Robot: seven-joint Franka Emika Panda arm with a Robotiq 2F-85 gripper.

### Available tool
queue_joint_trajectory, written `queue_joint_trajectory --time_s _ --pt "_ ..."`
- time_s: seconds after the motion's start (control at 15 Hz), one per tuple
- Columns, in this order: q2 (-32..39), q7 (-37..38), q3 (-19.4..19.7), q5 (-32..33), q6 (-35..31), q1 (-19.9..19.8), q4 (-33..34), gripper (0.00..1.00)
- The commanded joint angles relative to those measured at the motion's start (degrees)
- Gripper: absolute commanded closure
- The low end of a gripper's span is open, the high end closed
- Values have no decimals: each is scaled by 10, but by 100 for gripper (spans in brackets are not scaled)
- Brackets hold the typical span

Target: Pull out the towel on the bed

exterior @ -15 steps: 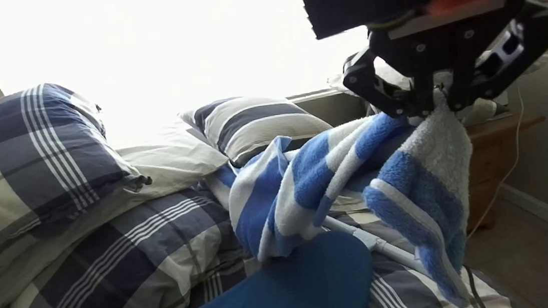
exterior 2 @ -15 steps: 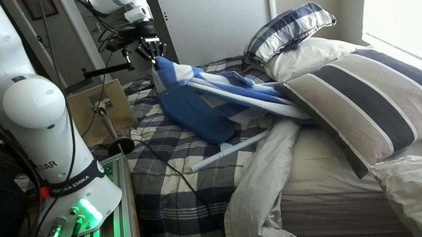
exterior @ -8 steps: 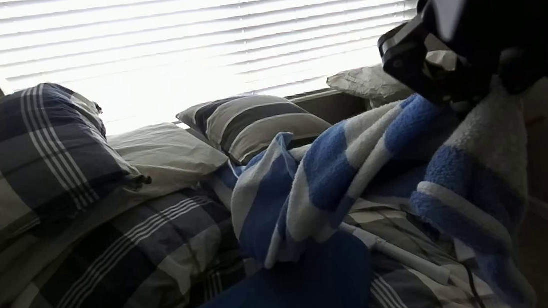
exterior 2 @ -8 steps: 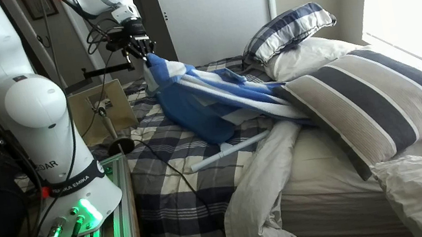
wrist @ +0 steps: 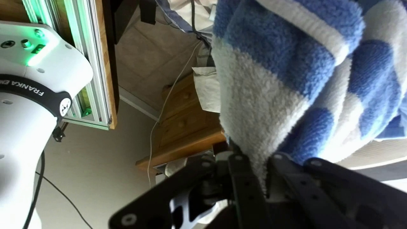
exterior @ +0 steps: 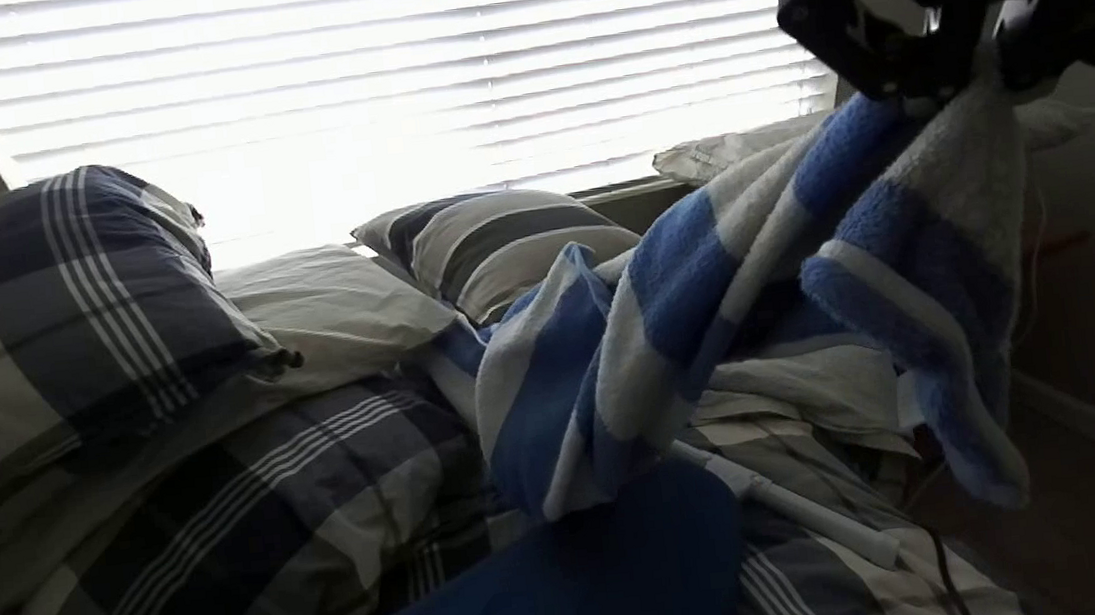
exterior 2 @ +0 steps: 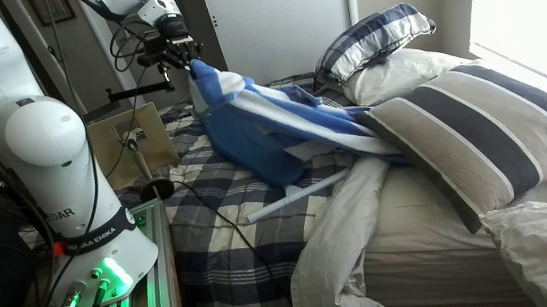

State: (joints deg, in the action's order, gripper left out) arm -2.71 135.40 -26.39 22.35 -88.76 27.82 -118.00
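Observation:
The blue-and-white striped towel [exterior: 678, 305] is stretched up off the bed [exterior 2: 225, 263] in both exterior views. My gripper [exterior: 973, 86] is shut on one end of the towel [exterior 2: 265, 104] and holds it well above the plaid bedding [exterior: 228, 539]. In the wrist view a white fold of the towel [wrist: 260, 105] is pinched between the fingers of the gripper [wrist: 259, 162]. A loose flap hangs below the gripper. The towel's far end runs down to the pillows and is hidden behind the striped pillow [exterior 2: 495, 137].
A smooth blue rounded shape [exterior 2: 250, 149] with a white tube [exterior 2: 298, 196] lies beneath the towel. A stand with a tan panel [exterior 2: 157, 134] is near the robot base [exterior 2: 101, 262]. A wooden side table [wrist: 187, 124] and white cable [wrist: 171, 92] show in the wrist view.
My gripper has moved away from the pillows, toward the robot's side, and has risen slightly. The towel has lifted and stretched with it. The far end still lies at the pillows.

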Motion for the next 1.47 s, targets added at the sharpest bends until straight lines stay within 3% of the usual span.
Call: queue_joint_trajectory --time_s 0.0,0.27,0.73,1.0,1.4 --pt "-71 69 -13 2 42 -3 -25 98" --pt "-106 106 -33 12 98 -1 -15 98" --pt "-83 120 -117 74 183 2 28 98" --pt "-89 136 -146 94 216 -2 32 98" --pt "-61 125 -215 208 298 5 44 98"
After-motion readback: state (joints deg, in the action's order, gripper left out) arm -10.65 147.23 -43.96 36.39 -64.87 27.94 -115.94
